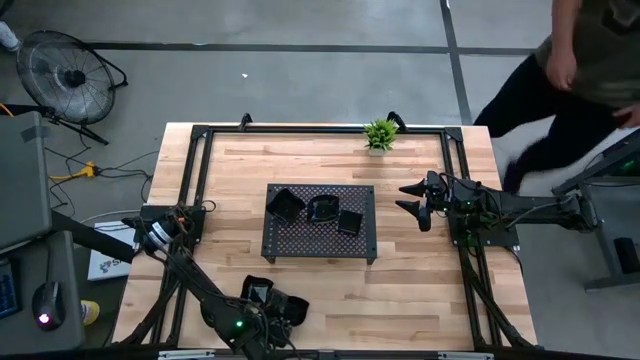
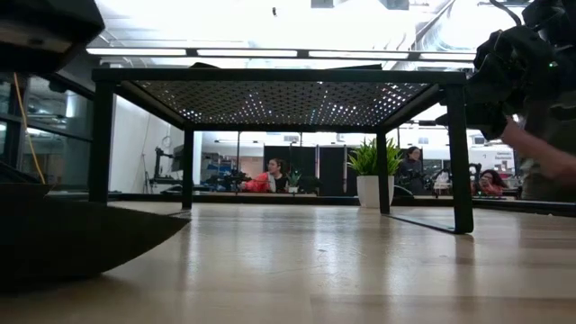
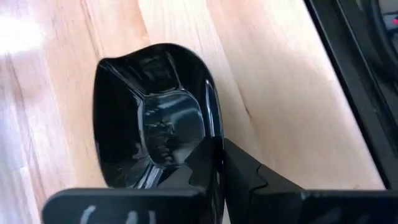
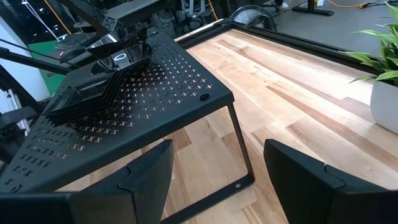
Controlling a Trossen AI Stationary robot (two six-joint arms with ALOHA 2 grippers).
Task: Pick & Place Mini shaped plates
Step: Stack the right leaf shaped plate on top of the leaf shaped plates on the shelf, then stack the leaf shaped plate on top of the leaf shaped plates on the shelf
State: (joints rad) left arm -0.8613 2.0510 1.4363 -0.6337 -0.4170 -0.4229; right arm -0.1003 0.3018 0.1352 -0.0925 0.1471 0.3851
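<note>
Pinching only the rim of 1 glossy black plate at 7 o'clock, the left gripper risks slippage; right gripper waits wide at 3 o'clock.

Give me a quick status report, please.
Left gripper shut on a mini plate's rim, near table edge. Right gripper open, idle beside tray. Nothing obstructing.

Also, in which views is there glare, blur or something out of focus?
High view: the person at the table's far right corner is motion-blurred. Low view: ceiling lights shine through the perforated black tray; a dark shape at the near left is out of focus. Left wrist view: the glossy black dish reflects light; a bright patch glares on the wooden table.
</note>
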